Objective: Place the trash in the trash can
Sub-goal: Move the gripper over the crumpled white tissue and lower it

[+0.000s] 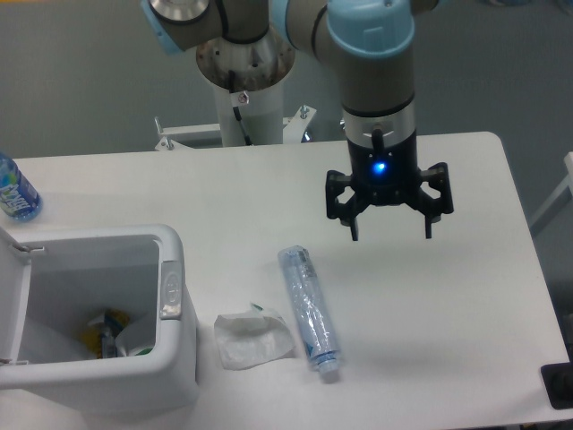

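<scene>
A crumpled white tissue (252,338) lies on the white table just right of the trash can. Beside it, a crushed clear plastic bottle (308,307) lies lengthwise, its pale cap toward the front edge. The trash can (172,296) is a white bin at the front left, lid swung open to the left, with some items inside. My gripper (391,235) hangs open above the table, up and to the right of the bottle, holding nothing.
An uncrushed water bottle with a blue label (15,190) stands at the far left edge. The robot's base column (246,90) rises behind the table. A dark object (558,385) sits at the front right corner.
</scene>
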### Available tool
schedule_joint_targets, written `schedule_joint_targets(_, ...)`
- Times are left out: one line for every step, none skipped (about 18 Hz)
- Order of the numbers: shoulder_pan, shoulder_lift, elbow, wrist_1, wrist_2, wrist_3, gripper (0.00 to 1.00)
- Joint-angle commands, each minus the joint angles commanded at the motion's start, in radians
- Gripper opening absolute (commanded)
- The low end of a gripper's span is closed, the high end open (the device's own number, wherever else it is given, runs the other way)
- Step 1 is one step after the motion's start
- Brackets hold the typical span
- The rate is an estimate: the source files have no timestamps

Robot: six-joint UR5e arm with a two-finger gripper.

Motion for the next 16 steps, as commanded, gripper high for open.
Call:
schedule_joint_targets(-0.002, -0.003, -0.008, 0.006, 0.000, -0.002, 1.00)
schedule_joint_targets(-0.003, -0.003, -0.026, 0.011, -0.002, 0.000, 1.00)
schedule_joint_targets(-0.003, -0.002, -0.037, 0.017, -0.003, 0.002, 1.00)
schedule_joint_targets(-0.006, -0.002, -0.041, 0.024, -0.005, -0.011, 1.00)
schedule_joint_targets(-0.006, -0.005, -0.044, 0.035, -0.008, -0.011, 1.00)
schedule_joint_targets(-0.008, -0.008, -0.051, 0.055, -0.011, -0.012, 1.00)
schedule_joint_targets(-0.009, -0.009, -0.060, 0.092, -0.017, -0.011, 1.00)
schedule_joint_targets(-0.009, -0.011, -0.078, 0.141, -0.026, -0.012, 1.00)
schedule_joint_targets(-0.011, -0.014, -0.103, 0.190, -0.029, -0.029, 1.00)
schedule_joint_targets(-0.012, -0.021, -0.133, 0.234, -0.029, -0.058, 1.00)
schedule_joint_targets(-0.015, -0.025, -0.150, 0.274, -0.026, -0.102, 1.00)
schedule_joint_targets(-0.021, -0.034, -0.153, 0.294, -0.029, -0.145, 1.00)
schedule_joint_targets(-0.034, -0.038, -0.153, 0.302, -0.031, -0.152, 1.00)
schedule_joint_targets(-0.046, -0.043, -0.155, 0.304, -0.032, -0.135, 1.00)
schedule_joint_targets(-0.051, -0.049, -0.164, 0.304, -0.034, -0.092, 1.00)
schedule_joint_targets(-0.063, -0.049, -0.173, 0.296, -0.052, -0.021, 1.00)
